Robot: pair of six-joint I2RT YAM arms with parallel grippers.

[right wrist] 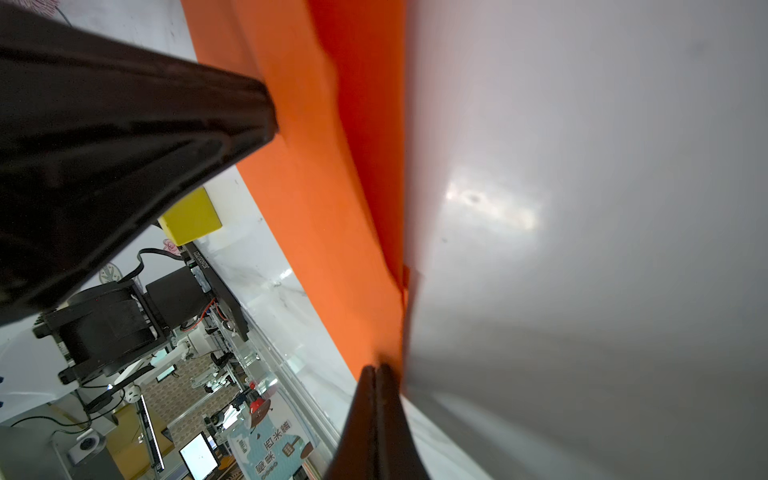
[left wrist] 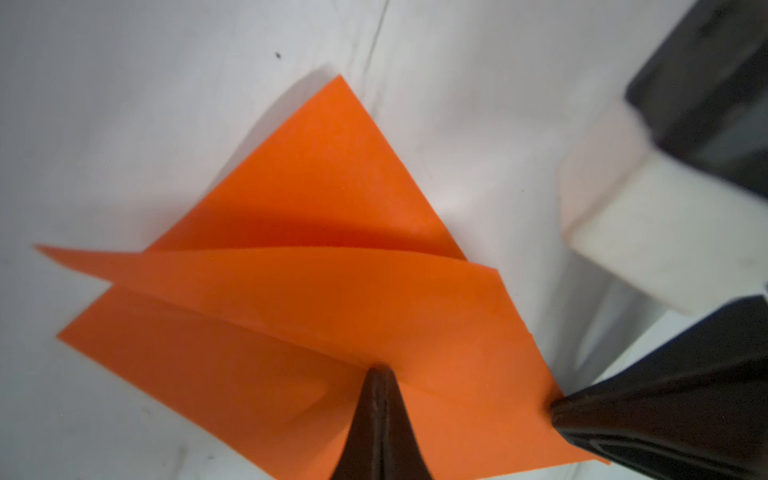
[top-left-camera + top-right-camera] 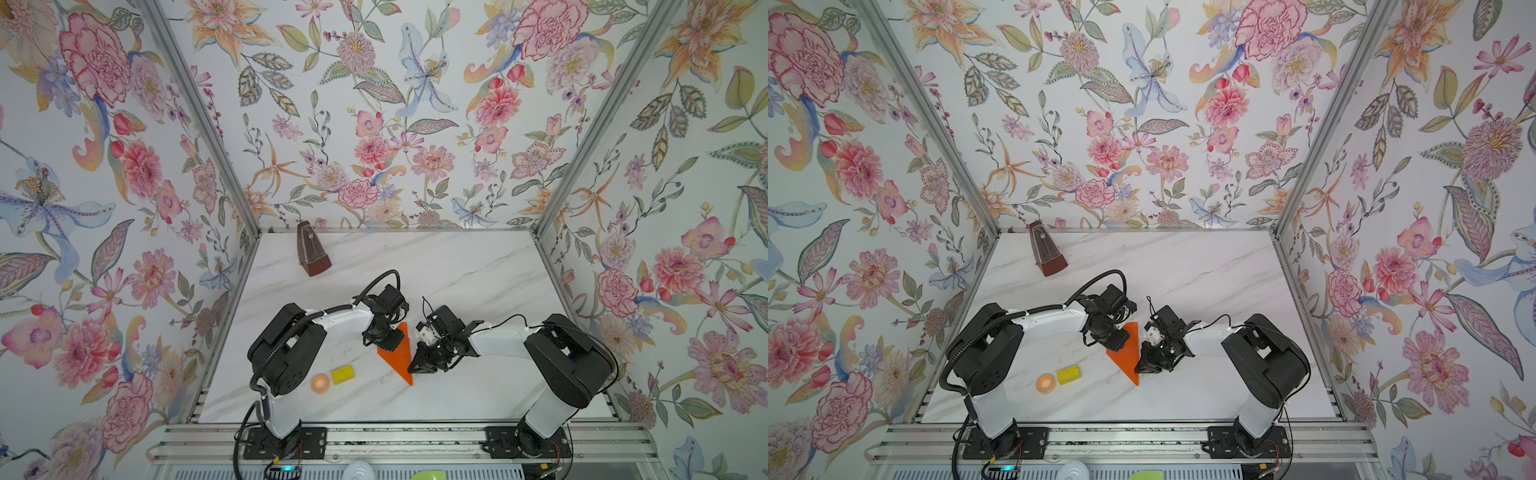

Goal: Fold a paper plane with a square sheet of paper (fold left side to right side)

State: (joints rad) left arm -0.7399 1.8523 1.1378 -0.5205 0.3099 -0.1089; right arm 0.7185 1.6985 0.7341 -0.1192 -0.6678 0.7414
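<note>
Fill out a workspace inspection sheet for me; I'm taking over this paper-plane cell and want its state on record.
Surface: white marbled tabletop, glossy.
Job's things: orange paper, folded to a narrow pointed triangle, top layer lifted, lying between the arms.
Clutter: orange tape ring, yellow block, brown metronome at the back.
Pincers: left pincer shut, tip on the paper; right pincer shut at the paper's edge.
Cables: black cable looping above the left wrist; thin wire along the right arm.
Surroundings: floral walls, aluminium frame.
</note>
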